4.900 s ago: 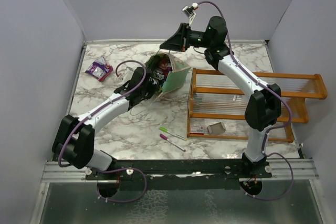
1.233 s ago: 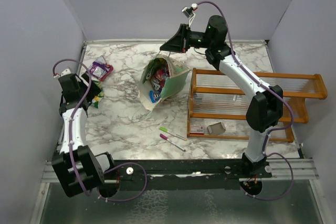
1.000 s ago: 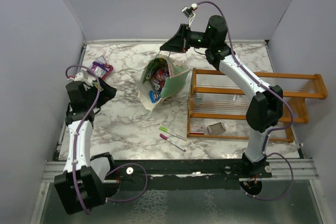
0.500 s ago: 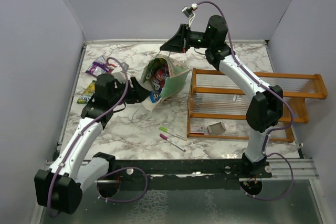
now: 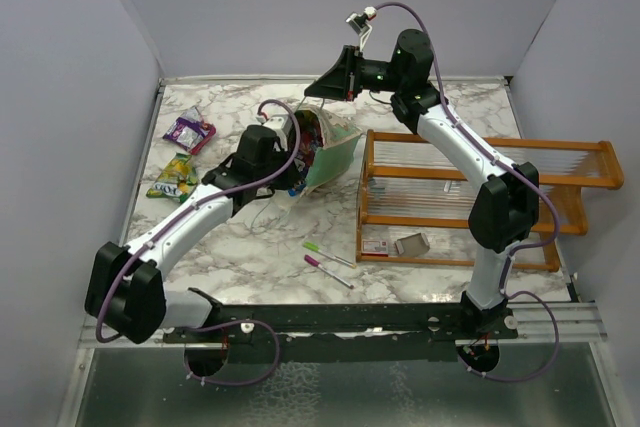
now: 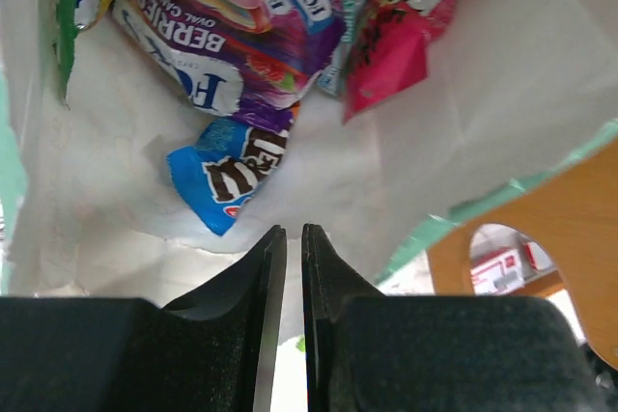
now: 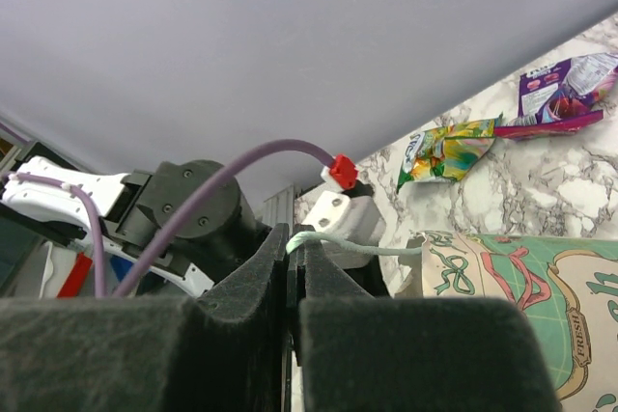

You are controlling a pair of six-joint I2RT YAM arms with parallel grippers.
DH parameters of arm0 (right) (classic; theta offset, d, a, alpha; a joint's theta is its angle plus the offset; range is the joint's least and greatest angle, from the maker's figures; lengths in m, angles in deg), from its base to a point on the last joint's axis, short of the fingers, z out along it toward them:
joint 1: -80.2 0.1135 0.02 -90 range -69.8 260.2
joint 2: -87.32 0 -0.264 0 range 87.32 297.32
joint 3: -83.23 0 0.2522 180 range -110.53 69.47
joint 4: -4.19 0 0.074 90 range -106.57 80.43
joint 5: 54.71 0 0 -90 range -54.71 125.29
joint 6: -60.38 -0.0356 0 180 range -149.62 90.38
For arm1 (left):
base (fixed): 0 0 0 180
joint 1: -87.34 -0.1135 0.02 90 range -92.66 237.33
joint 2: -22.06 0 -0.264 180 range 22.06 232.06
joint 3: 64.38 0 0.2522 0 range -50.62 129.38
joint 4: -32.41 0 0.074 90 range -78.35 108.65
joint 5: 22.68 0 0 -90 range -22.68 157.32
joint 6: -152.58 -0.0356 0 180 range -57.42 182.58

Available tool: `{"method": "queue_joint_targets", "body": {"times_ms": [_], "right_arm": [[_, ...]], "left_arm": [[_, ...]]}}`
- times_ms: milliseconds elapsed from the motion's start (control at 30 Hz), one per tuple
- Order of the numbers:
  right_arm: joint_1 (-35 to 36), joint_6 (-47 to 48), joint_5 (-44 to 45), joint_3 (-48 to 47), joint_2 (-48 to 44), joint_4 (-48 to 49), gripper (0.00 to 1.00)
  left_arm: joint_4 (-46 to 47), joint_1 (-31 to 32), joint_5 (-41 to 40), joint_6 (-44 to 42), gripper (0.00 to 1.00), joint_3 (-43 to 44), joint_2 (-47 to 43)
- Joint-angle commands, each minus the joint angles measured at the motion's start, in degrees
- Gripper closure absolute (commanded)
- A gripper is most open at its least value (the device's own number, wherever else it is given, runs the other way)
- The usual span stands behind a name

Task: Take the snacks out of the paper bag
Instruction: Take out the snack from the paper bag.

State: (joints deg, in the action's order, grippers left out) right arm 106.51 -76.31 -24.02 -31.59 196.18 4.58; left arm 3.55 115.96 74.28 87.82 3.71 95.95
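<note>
Right now the left pincer (image 6: 287, 238) sits in the mouth of the paper bag (image 5: 338, 152), tilted near the far edge of the counter (image 5: 260, 257). Its jaws are narrowed to a slit and grip nothing, just short of a blue snack packet (image 6: 227, 185). The right pincer (image 7: 293, 238) is clamped on the bag's string handle (image 7: 357, 250).

- The paper bag (image 5: 335, 147), mint-green and white patterned outside and cream inside, leans tilted on the counter (image 5: 230, 237) with its mouth gaping open. Its thin string handle (image 7: 357, 250) is pinched in the right hand (image 7: 294, 241).
- Inside the bag, a purple berry-candy packet (image 6: 212, 36), a blue packet (image 6: 227, 185) and a pink packet (image 6: 401, 31) lie close together.
- Left of the bag and apart from it, a purple packet (image 5: 188, 131) and a yellow-green packet (image 5: 173, 178) lie flat on the counter.
</note>
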Motion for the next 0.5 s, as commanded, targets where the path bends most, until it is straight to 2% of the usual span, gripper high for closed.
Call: {"method": "queue_joint_targets", "body": {"times_ms": [0, 67, 267, 467], "right_arm": [[0.0, -0.1, 0.6, -1.9, -2.6, 1.2, 0.99], [0.0, 0.0, 0.5, -1.8, -2.5, 1.1, 0.99], [0.0, 0.0, 0.5, -1.6, -2.6, 1.1, 0.99], [0.0, 0.0, 0.5, -1.6, -2.5, 1.0, 0.99]], "left_arm": [[1.2, 0.2, -6.6, -0.8, 0.85, 0.9, 2.9], [2.5, 0.2, -6.8, -1.0, 0.84, 0.7, 4.0], [4.1, 0.2, -8.3, -2.0, 0.71, 1.7, 7.9], [6.4, 0.6, -13.2, -2.5, 0.52, 1.0, 9.1]]}}
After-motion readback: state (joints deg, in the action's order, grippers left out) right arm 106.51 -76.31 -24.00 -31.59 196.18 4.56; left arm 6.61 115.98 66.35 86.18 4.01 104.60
